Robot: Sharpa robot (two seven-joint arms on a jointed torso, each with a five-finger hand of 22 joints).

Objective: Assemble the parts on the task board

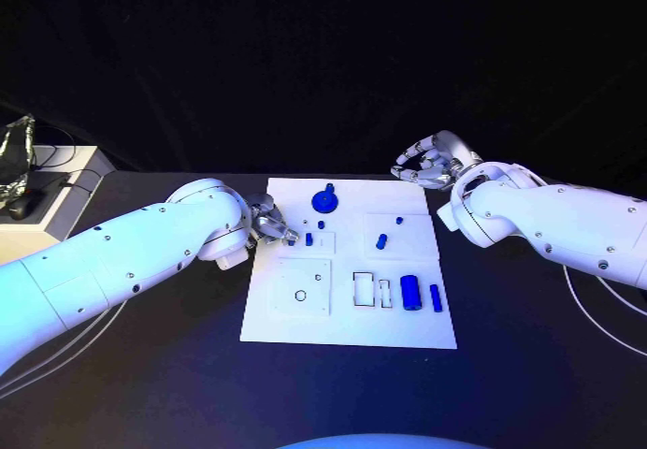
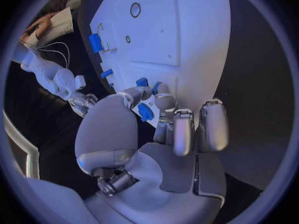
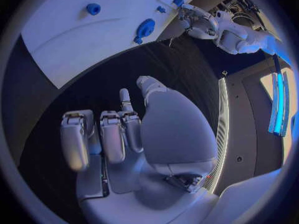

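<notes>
At the flat white task board's (image 1: 290, 323) nine-o'clock edge, the silver left hand (image 1: 274, 225) pinches a small blue plastic part (image 2: 145, 111), seemingly mid-placement, needing careful alignment next; the silver right hand (image 1: 432, 161) hovers empty, fingers loosely curled.

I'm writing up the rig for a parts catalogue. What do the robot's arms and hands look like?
Both arms are smooth, rounded white shells dotted with small dark screws. A thin pale cable trails beside the left arm and another beside the right arm. The left hand and right hand are silver, with jointed metal fingers, padded oblong tips and a broad smooth palm.
</notes>
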